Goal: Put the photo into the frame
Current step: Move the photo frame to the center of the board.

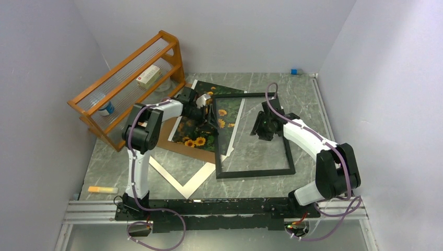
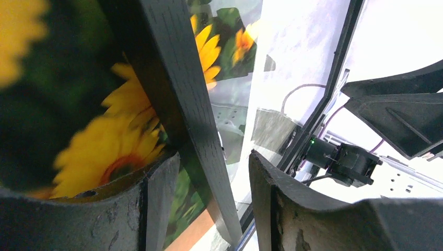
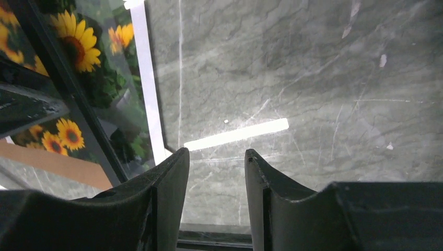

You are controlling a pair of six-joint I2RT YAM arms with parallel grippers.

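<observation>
The frame (image 1: 254, 172), black-edged with a glass pane, lies mid-table, its left part over the photo (image 1: 201, 137) of sunflowers. My left gripper (image 1: 210, 114) is at the frame's left bar. In the left wrist view the gripper (image 2: 213, 154) is open and straddles that bar (image 2: 172, 78), with a gap on each side; the photo (image 2: 104, 146) shows beneath. My right gripper (image 1: 261, 129) hovers over the glass. In the right wrist view it (image 3: 217, 151) is open and empty, with the frame's bar (image 3: 68, 89) and the photo (image 3: 78, 44) at the left.
A brown backing board (image 1: 183, 147) lies under the photo, and a white mat (image 1: 180, 178) lies in front of it. An orange wooden rack (image 1: 130, 78) holding a white box (image 1: 148, 77) stands back left. An orange stick (image 1: 102, 189) lies front left.
</observation>
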